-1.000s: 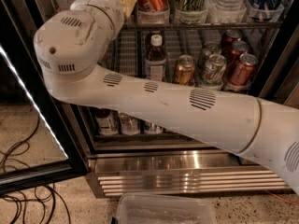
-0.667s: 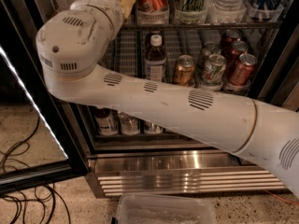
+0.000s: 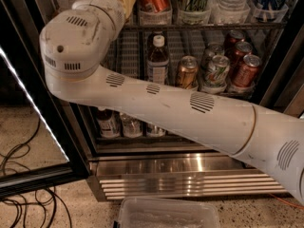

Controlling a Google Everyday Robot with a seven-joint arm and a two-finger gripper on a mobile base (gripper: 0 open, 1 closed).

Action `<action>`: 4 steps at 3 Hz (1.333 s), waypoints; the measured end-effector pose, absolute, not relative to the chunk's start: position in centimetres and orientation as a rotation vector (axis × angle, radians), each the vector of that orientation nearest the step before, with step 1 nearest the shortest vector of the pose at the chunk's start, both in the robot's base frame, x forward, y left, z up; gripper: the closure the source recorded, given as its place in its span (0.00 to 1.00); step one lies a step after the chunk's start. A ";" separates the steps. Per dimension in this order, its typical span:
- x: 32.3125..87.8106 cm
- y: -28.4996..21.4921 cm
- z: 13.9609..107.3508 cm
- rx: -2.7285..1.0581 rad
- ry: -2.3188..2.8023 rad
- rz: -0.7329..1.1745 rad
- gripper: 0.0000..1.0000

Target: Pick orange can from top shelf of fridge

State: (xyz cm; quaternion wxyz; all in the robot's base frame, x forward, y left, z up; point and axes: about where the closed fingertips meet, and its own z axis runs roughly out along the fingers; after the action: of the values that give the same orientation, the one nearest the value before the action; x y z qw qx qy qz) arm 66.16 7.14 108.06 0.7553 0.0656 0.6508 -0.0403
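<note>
Standing upright on a dark wire rack inside the fridge: orange can, between a white-capped bottle and a green-and-white can. The white arm crosses below it. The gripper is partly in view at the top edge; its state cannot be told.

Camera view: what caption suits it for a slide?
Robot arm stretches across the open fridge, orange can behind it, pincer partly in view at the top edge.
</note>
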 end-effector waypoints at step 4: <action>66.0 8.1 110.2 0.072 1.387 -0.100 1.00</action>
State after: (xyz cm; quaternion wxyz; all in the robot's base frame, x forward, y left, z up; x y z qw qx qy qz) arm 66.03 8.08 110.22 0.7673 0.0331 0.6387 -0.0462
